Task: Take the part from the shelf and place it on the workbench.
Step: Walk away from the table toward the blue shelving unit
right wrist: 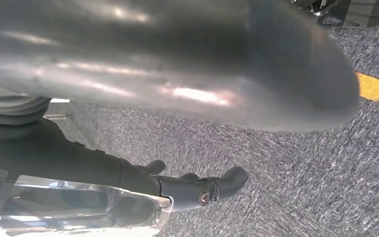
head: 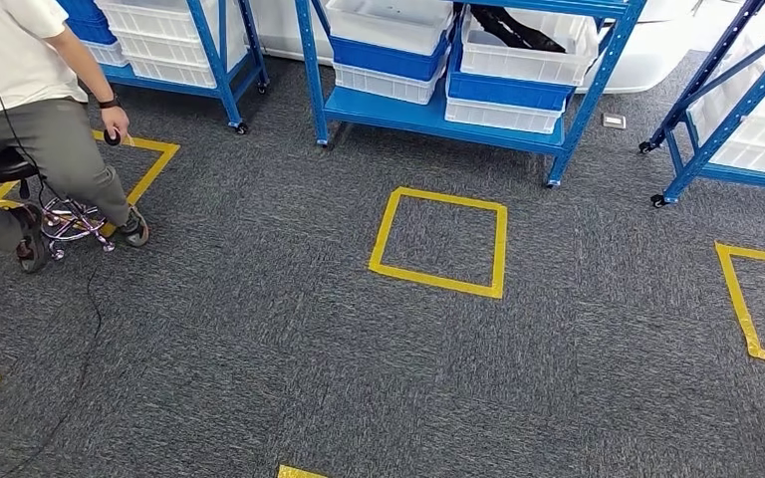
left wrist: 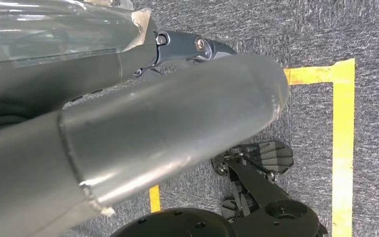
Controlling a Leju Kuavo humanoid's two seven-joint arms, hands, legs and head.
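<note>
Above the grey carpeted floor (head: 259, 349), the left hand (left wrist: 143, 133) is seen hanging with its fingers (left wrist: 187, 47) apart from the thick thumb and nothing held. The right hand (right wrist: 177, 74) is likewise seen over the carpet, its dark fingers (right wrist: 202, 187) loosely spread and empty. A square of yellow tape (head: 441, 242) lies on the floor ahead. Left of the square, a person (head: 30, 90) is seated on a black stool (head: 5, 164). Beyond the square stands the blue metal shelf (head: 438, 115) with white and blue plastic bins (head: 518, 60); a black part (head: 518, 30) is seen in one white bin.

Left hand (left wrist: 177, 98) above yellow-taped carpet (left wrist: 343, 148)
</note>
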